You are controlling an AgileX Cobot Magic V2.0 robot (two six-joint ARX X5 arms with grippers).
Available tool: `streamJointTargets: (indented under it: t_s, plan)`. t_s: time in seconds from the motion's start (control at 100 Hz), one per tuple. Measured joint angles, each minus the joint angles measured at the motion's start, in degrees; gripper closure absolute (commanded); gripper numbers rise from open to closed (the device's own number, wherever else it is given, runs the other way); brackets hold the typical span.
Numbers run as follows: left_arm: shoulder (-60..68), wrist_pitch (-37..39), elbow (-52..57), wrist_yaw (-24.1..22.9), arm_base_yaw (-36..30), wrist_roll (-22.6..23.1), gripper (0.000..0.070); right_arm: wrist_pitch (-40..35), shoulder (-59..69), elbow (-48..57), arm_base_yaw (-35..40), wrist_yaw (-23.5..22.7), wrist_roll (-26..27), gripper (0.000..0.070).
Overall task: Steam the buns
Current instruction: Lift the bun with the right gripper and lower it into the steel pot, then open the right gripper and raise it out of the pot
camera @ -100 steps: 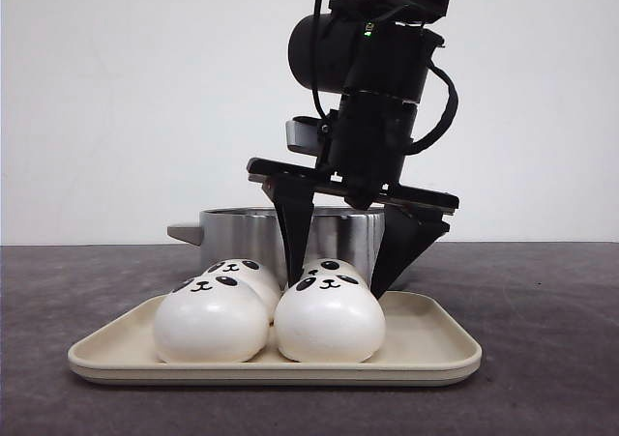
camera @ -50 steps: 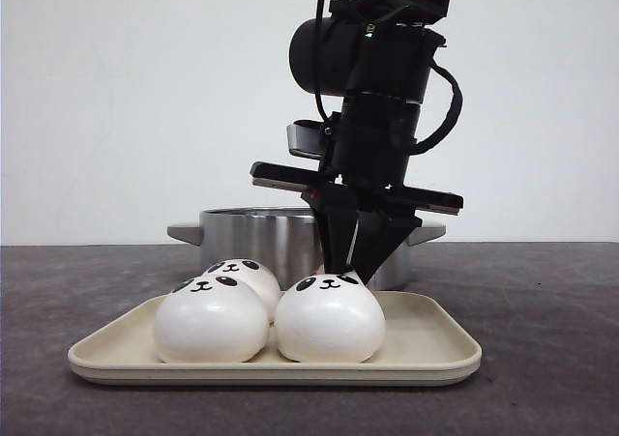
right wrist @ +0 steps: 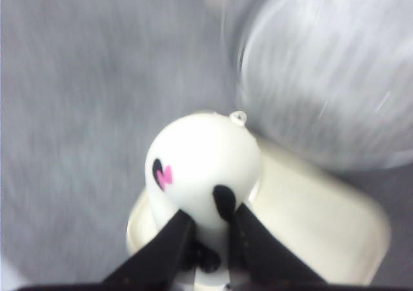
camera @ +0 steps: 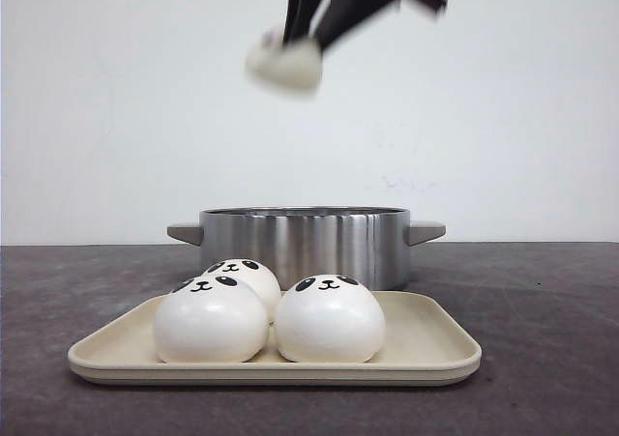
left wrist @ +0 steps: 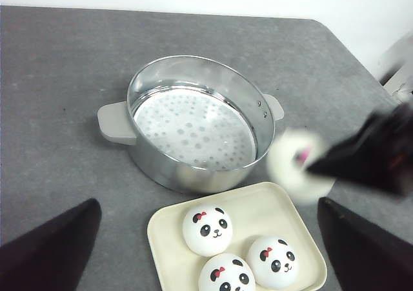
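**Front view: one bun aloft, three on the tray**

Front view — the right gripper [camera: 302, 42] sits at the top of the frame, blurred, its dark fingers pinched onto a white bun [camera: 283, 64] held high above the steel pot [camera: 305, 245]. Only the finger ends show; the arm is out of frame.

On the dark grey table [camera: 542, 359] a cream tray [camera: 426, 354] lies just in front of the pot. Three panda-faced buns rest on it: a front-left bun [camera: 210, 320], a front-right bun [camera: 329, 318] touching it, and a rear bun [camera: 242, 276] tucked behind the front-left one.

Left wrist view — the pot's perforated steamer plate [left wrist: 193, 126] is bare. The lifted bun [left wrist: 298, 165] appears smeared, beside the pot's rim and over the tray's far corner. The three tray buns show red bows between the ears. The left gripper [left wrist: 210, 239] hangs high over the tray, fingers [left wrist: 55, 246] set wide, gripping nothing.

Right wrist view — the fingers [right wrist: 171, 239] close narrowly on the lower part of the bun; a pink mark shows on its side. The background is streaked.
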Motion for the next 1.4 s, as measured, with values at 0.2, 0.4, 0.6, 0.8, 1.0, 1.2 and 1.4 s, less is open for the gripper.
streamJointTargets:
  t_s: [0.2, 0.4, 0.6, 0.8, 1.0, 1.2, 1.4]
  plan:
    - [0.00, 0.87, 0.00, 0.00, 0.02, 0.00, 0.0000, -0.02, 1.86, 14.95, -3.65, 8.90, -6.36, 0.0700]
    - [0.00, 1.05, 0.00, 0.00, 0.00, 0.00, 0.0000, -0.07, 10.54, 23.78, -8.87, 9.16, -10.47, 0.0700]
    - [0.00, 1.01, 0.00, 0.00, 0.00, 0.00, 0.0000, -0.66, 23.32, 23.67, -12.07, 9.33, -11.93, 0.0700]
    - [0.00, 1.01, 0.00, 0.00, 0.00, 0.00, 0.0000, 1.38, 32.72, 23.61, -12.79, 12.33, -13.49, 0.0700]
    - [0.00, 0.52, 0.00, 0.00, 0.00, 0.20, 0.0000, 5.75, 38.25, 23.61, -13.16, 12.15, -13.88, 0.0700]
    - [0.00, -0.35, 0.00, 0.00, 0.00, 0.22, 0.0000, 6.58, 40.44, 23.61, -13.44, 11.96, -14.62, 0.0689]
    - [0.00, -0.50, 0.00, 0.00, 0.00, 0.42, 0.0000, 7.52, 40.76, 23.61, -13.75, 11.98, -15.04, 0.0349]
